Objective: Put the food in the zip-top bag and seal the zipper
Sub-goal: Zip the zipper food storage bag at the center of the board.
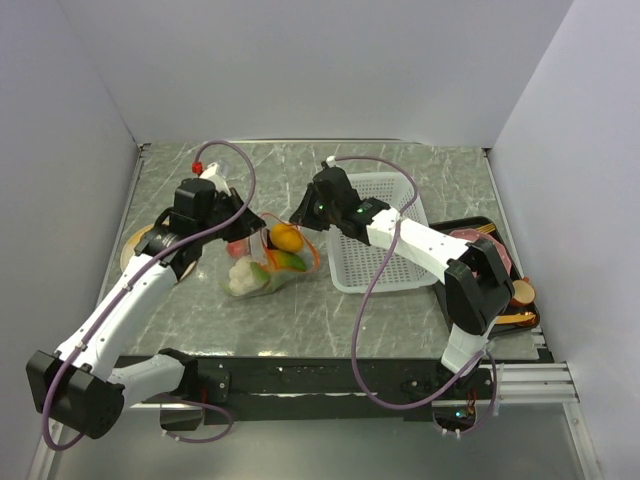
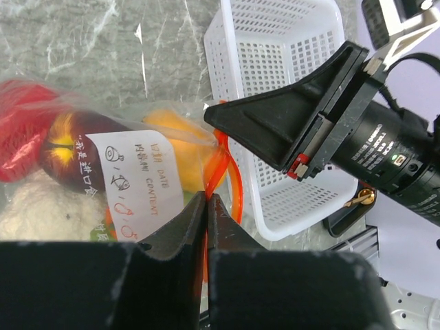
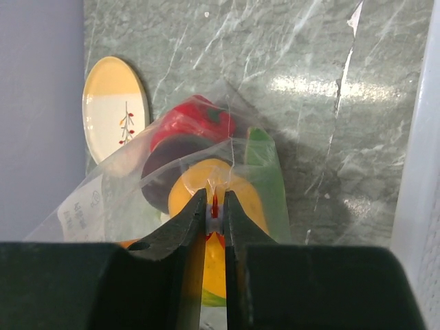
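The clear zip-top bag (image 1: 262, 268) lies left of centre on the table, holding the food: white cauliflower (image 1: 243, 278), an orange (image 1: 286, 237), a red pepper (image 3: 189, 120) and a dark purple ball (image 3: 168, 165). The orange-red zipper (image 2: 220, 161) arches up between both grippers. My left gripper (image 2: 207, 199) is shut on one end of the zipper, by the bag's white label (image 2: 137, 175). My right gripper (image 3: 216, 199) is shut on the zipper at its small white slider, above a yellow-orange fruit (image 3: 216, 261). Seen from above, the left gripper (image 1: 250, 230) and right gripper (image 1: 297, 217) face each other over the bag's mouth.
A white perforated basket (image 1: 385, 262) stands just right of the bag, under the right arm. A yellow-and-white plate (image 1: 133, 246) lies at the left wall. A dark tray (image 1: 500, 300) with other items sits at the right edge.
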Robot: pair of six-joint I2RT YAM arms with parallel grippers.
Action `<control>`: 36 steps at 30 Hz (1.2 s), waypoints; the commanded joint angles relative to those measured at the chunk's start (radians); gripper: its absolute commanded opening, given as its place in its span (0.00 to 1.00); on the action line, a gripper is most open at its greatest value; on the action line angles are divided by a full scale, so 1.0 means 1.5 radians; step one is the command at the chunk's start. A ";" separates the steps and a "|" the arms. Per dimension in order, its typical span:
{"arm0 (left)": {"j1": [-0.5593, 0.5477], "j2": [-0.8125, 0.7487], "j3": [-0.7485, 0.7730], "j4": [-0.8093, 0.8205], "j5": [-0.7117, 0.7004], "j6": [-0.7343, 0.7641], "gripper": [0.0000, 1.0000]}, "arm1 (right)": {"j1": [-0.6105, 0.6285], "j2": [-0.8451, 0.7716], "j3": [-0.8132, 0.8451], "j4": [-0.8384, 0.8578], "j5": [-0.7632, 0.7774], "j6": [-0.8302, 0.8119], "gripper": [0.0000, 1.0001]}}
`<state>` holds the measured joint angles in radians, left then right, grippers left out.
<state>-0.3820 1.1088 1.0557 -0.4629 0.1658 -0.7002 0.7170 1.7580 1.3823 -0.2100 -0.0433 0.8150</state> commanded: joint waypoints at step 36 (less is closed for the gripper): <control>0.000 -0.061 -0.004 0.046 0.020 0.100 0.86 | -0.032 -0.033 0.070 -0.023 0.000 -0.094 0.12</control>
<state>-0.4244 1.0145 1.0229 -0.4259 0.2634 -0.5873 0.6796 1.7580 1.4273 -0.2634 -0.0463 0.6998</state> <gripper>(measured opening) 0.839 0.173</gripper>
